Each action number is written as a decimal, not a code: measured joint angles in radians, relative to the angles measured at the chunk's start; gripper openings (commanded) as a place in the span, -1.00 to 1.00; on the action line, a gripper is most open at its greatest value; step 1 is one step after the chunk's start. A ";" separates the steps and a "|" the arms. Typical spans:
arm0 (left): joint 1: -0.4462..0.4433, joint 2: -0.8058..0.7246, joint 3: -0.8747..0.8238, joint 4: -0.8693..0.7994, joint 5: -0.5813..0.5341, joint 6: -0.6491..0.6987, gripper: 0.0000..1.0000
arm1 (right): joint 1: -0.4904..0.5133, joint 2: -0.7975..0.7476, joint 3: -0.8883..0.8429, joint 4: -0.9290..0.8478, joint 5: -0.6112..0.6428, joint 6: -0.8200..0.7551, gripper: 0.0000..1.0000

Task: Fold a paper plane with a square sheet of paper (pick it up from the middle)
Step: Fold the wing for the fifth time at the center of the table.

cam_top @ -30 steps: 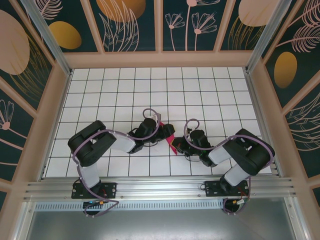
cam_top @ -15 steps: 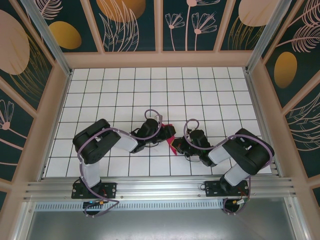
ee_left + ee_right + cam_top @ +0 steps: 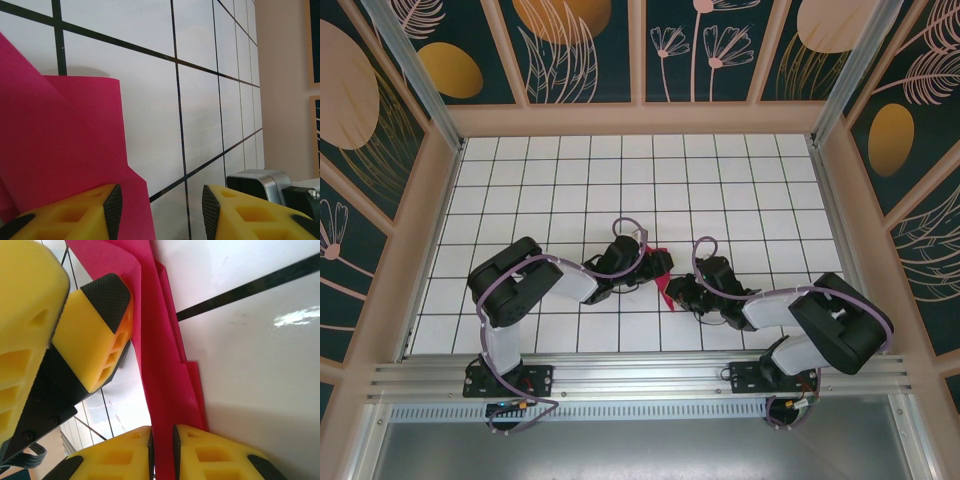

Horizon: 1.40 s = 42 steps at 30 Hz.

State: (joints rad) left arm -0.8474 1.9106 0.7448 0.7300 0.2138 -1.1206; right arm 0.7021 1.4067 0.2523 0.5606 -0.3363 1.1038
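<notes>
The magenta-pink paper (image 3: pixel 663 284), folded into a narrow creased shape, lies between the two arms at mid-table. My right gripper (image 3: pixel 679 293) sits at its near-right side. In the right wrist view a raised fold of the paper (image 3: pixel 165 375) runs between the right gripper (image 3: pixel 162 456), whose jaws stand a narrow crack apart around it. My left gripper (image 3: pixel 658 268) is at the paper's far-left side. In the left wrist view the left gripper (image 3: pixel 162 212) is open, with the paper (image 3: pixel 65 140) rising in a fold beside its left finger (image 3: pixel 75 215) and bare table between the pads.
White gridded table (image 3: pixel 720 180) with wood-framed floral panels on three sides. One yellow left finger (image 3: pixel 95 340) hangs close beside the fold in the right wrist view. The right wrist's grey housing (image 3: pixel 260 185) shows low right in the left wrist view.
The right arm's elbow has swung out to the right and lower. The right jaws have eased from tight on the fold to a narrow crack. The left arm barely shifted.
</notes>
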 measured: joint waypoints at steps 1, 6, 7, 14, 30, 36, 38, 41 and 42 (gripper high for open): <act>0.000 0.000 0.002 -0.002 0.001 0.002 -0.02 | 0.000 -0.003 0.003 -0.013 -0.003 -0.007 -0.62; 0.000 0.002 0.003 -0.002 0.006 0.006 -0.02 | 0.000 -0.025 0.006 -0.067 -0.005 -0.039 -0.84; 0.000 0.002 0.003 -0.002 0.007 0.007 -0.02 | 0.000 -0.026 0.007 -0.074 -0.005 -0.046 -0.87; -0.002 0.002 0.003 -0.003 0.012 0.010 -0.02 | 0.000 -0.026 0.007 -0.085 -0.006 -0.053 -0.75; -0.003 0.003 0.008 -0.010 0.014 0.010 -0.02 | 0.005 -0.117 0.025 -0.254 -0.008 -0.164 -0.48; -0.003 0.003 0.009 -0.010 0.015 0.010 -0.03 | 0.006 -0.117 0.039 -0.293 0.002 -0.193 -0.79; -0.003 0.003 0.009 -0.010 0.015 0.010 -0.03 | 0.006 -0.117 0.039 -0.295 0.003 -0.188 -0.86; -0.003 0.003 0.010 -0.011 0.015 0.010 -0.03 | 0.006 -0.117 0.039 -0.295 0.002 -0.184 -0.86; -0.003 0.004 0.011 -0.013 0.015 0.010 -0.03 | 0.006 -0.117 0.039 -0.295 0.001 -0.183 -0.83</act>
State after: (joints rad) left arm -0.8501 1.9144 0.7559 0.7170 0.2291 -1.1107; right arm 0.7086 1.2896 0.2909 0.2653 -0.3351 0.9211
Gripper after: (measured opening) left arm 0.488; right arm 0.079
